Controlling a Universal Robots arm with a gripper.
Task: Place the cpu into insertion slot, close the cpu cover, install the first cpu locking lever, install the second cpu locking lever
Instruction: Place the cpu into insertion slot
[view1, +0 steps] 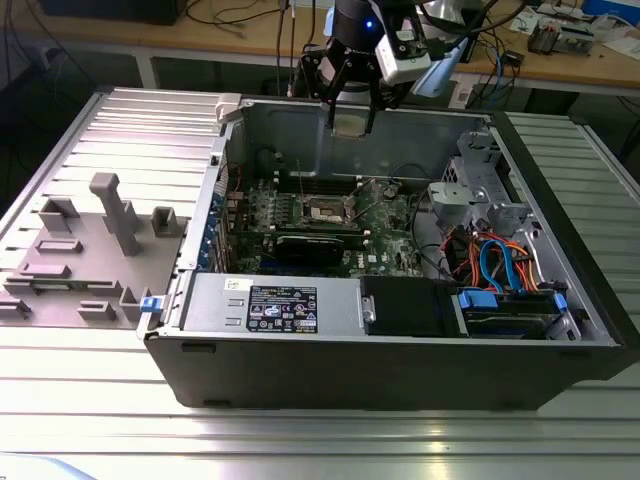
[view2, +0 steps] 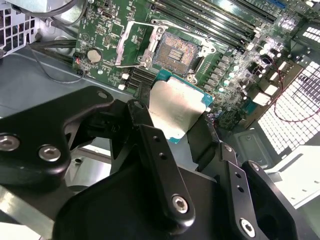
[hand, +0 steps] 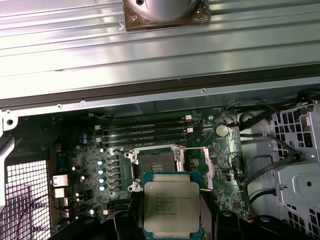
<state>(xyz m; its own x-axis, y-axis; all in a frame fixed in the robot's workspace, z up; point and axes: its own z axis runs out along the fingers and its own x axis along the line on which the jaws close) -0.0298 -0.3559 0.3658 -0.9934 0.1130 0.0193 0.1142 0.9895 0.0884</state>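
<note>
My gripper (view1: 350, 118) hangs over the open computer case (view1: 400, 355), shut on the cpu (view1: 350, 124). In both wrist views the cpu (view2: 175, 107) (hand: 171, 204) is a flat square chip with a silver-grey top, pinched at two opposite edges by black fingers (view2: 145, 107). Below it on the green motherboard (view1: 385, 225) lies the insertion slot (view1: 326, 209) (view2: 177, 50) (hand: 155, 164), its dark contact field bare. The cpu cover (view2: 131, 44) (hand: 196, 167) is swung open and stands beside the slot. The cpu is well above the slot and apart from it.
A long black card (view1: 315, 245) lies just in front of the slot. The power supply (view1: 280, 305) fills the near side of the case, and a drive cage with orange and blue cables (view1: 500, 265) is at the exterior view's right. A grey fixture (view1: 90, 250) sits outside the case.
</note>
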